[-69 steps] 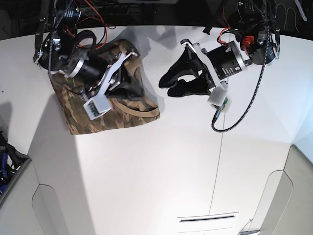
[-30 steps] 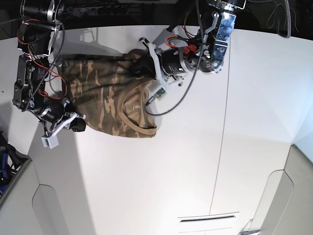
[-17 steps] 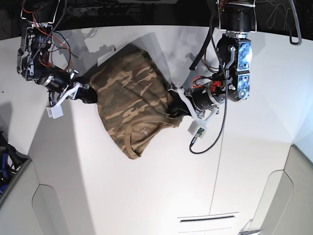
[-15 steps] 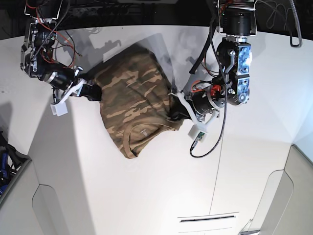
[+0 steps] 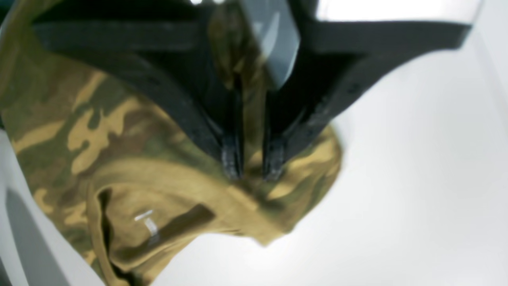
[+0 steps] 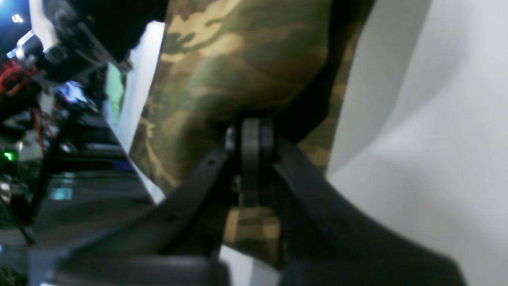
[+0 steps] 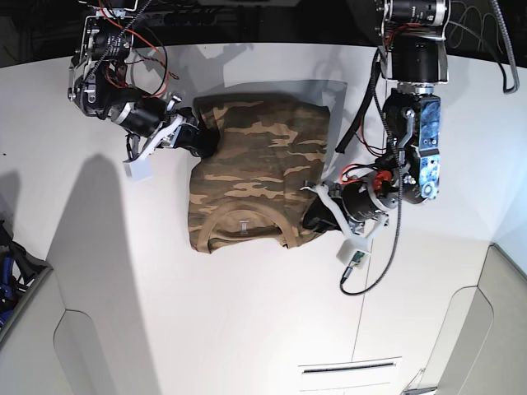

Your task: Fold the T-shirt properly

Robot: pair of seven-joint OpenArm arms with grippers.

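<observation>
The camouflage T-shirt (image 7: 259,169) lies as a roughly square folded bundle on the white table, its ribbed collar (image 7: 243,230) and small white label toward the front. My left gripper (image 7: 317,218) is shut on the shirt's front right corner; the left wrist view shows its fingertips (image 5: 232,161) pinching fabric just above the collar and label (image 5: 145,218). My right gripper (image 7: 202,140) is shut on the shirt's back left edge. The right wrist view shows the shut right gripper (image 6: 250,137) holding the camouflage cloth (image 6: 238,59), lifted off the table there.
The white table (image 7: 206,313) has a thin seam (image 7: 366,288) running front to back on the right and a slot (image 7: 350,367) near the front. A dark bin (image 7: 10,271) sits past the left edge. Cables hang from both arms.
Both arms swung the held shirt round. It hung skewed with the collar pointing front-right; now it sits squarer with the collar to the front. The left gripper moved frontward, the right gripper downward.
</observation>
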